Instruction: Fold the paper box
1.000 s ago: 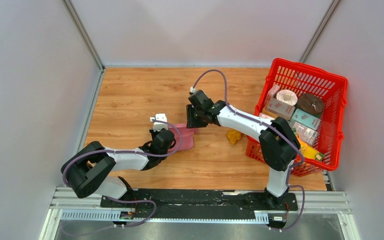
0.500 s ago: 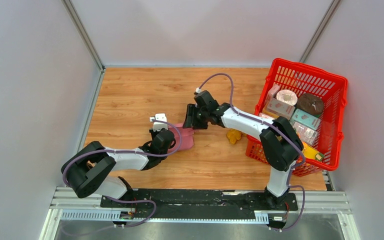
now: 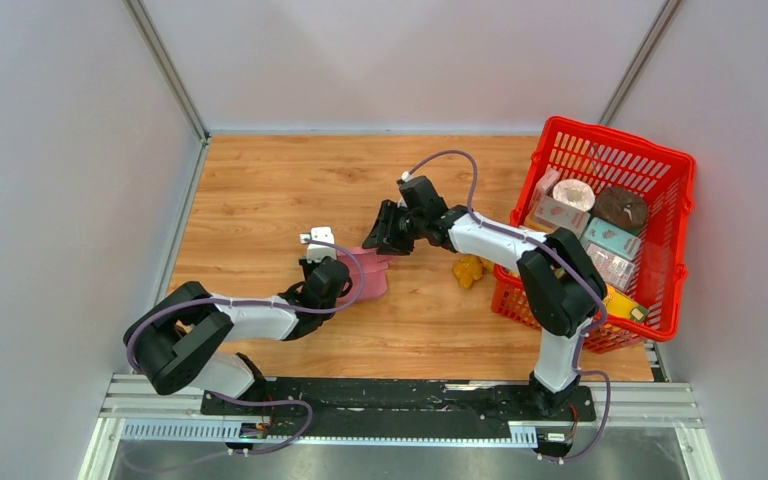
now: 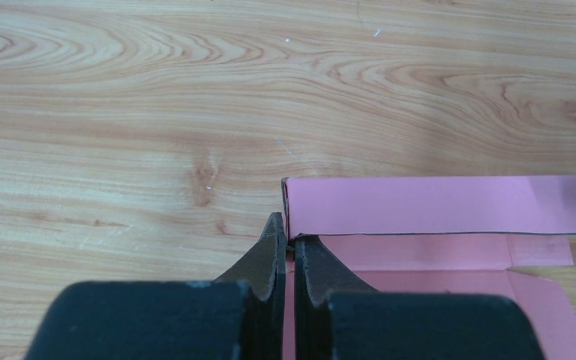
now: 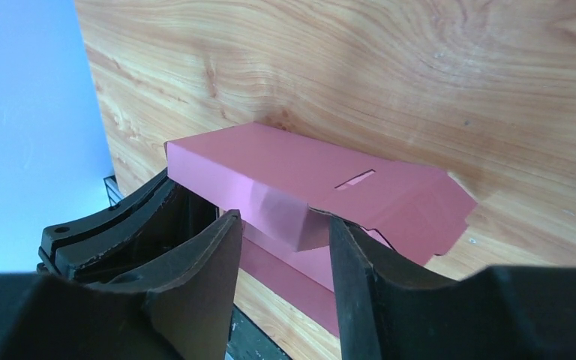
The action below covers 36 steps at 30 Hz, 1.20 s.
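The paper box (image 3: 372, 272), partly folded, lies mid-frame on the wooden counter (image 3: 260, 190) in the top view. The left hand (image 4: 286, 238) is pinched tight on its left edge. The right hand (image 5: 281, 247) stands half-wide, its fingers either side of the box's upper end.

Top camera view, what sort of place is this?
Probably a robot lab cell: wooden table boxed in by plain grey walls, two arms bolted to a metal rail, red basket of cartons.

The light wooden tabletop (image 3: 260, 180) is lying open at far left. A red plastic mesh basket (image 3: 620, 141) is blocking the right side, a small yellow lump (image 3: 469, 270) sitting just beside it; the pink cardboard box (image 3: 370, 275), with left gripper (image 4: 285, 232) and right gripper (image 5: 281, 225) at it, is filling the middle.
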Each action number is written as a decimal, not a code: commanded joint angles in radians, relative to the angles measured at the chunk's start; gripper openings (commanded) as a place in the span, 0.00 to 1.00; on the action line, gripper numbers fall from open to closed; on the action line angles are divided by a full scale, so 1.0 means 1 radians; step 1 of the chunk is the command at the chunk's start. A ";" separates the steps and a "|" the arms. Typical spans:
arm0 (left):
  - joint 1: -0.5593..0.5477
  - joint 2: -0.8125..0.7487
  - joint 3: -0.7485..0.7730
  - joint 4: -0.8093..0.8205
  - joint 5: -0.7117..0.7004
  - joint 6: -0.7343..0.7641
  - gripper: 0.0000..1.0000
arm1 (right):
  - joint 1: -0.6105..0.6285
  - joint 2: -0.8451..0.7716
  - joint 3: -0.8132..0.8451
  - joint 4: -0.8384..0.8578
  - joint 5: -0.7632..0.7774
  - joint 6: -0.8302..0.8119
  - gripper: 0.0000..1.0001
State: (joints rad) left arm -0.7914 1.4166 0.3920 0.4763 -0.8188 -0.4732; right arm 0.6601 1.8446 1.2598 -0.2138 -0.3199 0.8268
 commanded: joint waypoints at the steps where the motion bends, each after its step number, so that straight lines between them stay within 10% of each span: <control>1: 0.003 0.021 0.002 -0.054 0.021 -0.002 0.00 | 0.006 0.031 0.035 0.096 -0.068 0.066 0.47; 11: 0.003 0.035 0.004 -0.053 0.024 -0.033 0.00 | 0.003 0.041 -0.008 0.174 -0.059 0.130 0.06; 15: 0.003 0.012 -0.005 -0.065 0.006 -0.038 0.00 | 0.009 -0.017 -0.006 0.076 0.014 -0.021 0.48; 19: 0.003 0.008 -0.010 -0.064 0.003 -0.042 0.00 | 0.047 -0.122 -0.074 -0.028 0.242 -0.190 0.56; 22: 0.003 0.022 0.001 -0.070 -0.005 -0.033 0.00 | 0.087 -0.128 -0.080 -0.049 0.350 -0.247 0.48; 27: 0.003 0.036 0.004 -0.074 -0.013 -0.031 0.00 | 0.139 -0.087 -0.074 -0.027 0.487 -0.253 0.00; 36: 0.003 0.019 0.005 -0.085 -0.006 -0.036 0.00 | 0.165 -0.007 -0.089 0.026 0.614 -0.242 0.00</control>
State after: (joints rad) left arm -0.7902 1.4288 0.3996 0.4744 -0.8410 -0.5003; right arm 0.8139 1.8126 1.1786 -0.2485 0.1940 0.5957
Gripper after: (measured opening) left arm 0.029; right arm 0.005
